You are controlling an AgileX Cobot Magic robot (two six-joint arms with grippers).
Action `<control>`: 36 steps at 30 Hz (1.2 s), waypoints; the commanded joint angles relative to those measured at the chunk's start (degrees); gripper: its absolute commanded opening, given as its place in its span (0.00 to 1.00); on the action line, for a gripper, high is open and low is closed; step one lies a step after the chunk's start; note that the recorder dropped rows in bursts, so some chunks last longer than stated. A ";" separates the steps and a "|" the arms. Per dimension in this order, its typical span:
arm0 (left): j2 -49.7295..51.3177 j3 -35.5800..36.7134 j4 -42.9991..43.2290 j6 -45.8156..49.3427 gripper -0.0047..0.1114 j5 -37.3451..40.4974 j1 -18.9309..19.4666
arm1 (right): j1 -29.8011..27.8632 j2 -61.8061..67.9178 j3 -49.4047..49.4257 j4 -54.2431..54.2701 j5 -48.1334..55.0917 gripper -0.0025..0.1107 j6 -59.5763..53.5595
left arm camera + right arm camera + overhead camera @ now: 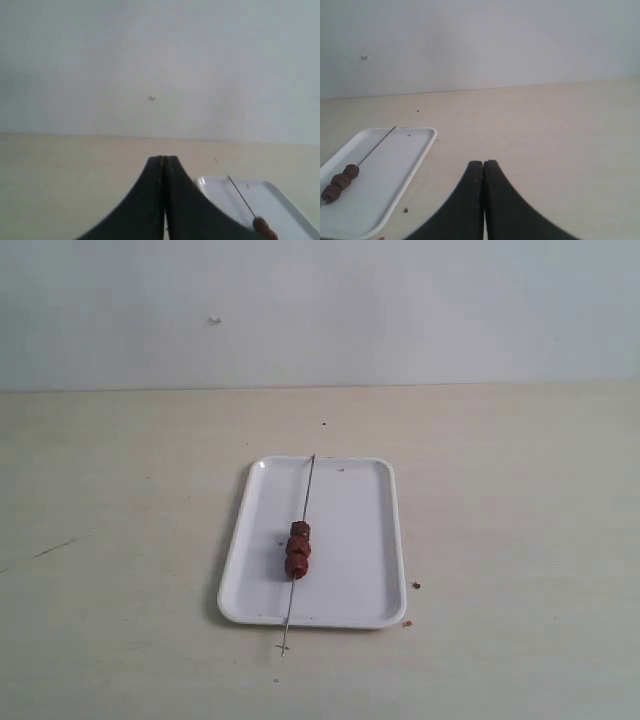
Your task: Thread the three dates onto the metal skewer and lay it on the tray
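A pale beige table (520, 500) runs back to a plain whitish wall (400, 310), and the white tray (365, 540) lies near the middle of it with its long sides running away from the exterior camera. Around the tray there is little: two reddish crumbs (416, 586) just off its near right corner, a dark speck (323, 424) on the table beyond its far rim, a thin dark scratch (60, 545) well off to its left, and a small mark (214, 320) on the wall behind it. Nothing covers the tray or blocks it.

The skewer (308, 490) lies lengthwise on the tray, a little left of its centre line. Its pointed tip reaches the far rim, and its other end sticks out past the near rim over the table (a small crosswise piece shows at that end). The dates (298, 550), three dark reddish-brown wrinkled lumps, sit on the rod touching each other in a short row, in the nearer half of the tray.

The left gripper (163, 161) has its black fingers pressed together with nothing between them, off the tray's left side. The right gripper (483, 164) is likewise closed and empty, off the tray's right side.
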 commanded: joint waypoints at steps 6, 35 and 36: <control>0.29 -0.05 25.05 -21.04 0.04 0.00 0.13 | -0.24 -0.28 0.30 0.12 -0.40 0.02 0.04; 0.29 -0.05 34.09 -21.81 0.04 18.78 1.90 | -0.24 -0.28 0.30 0.12 -0.40 0.02 0.04; 0.29 -0.05 34.09 -21.81 0.04 18.78 2.90 | -0.24 -0.28 0.30 0.12 -0.40 0.02 0.04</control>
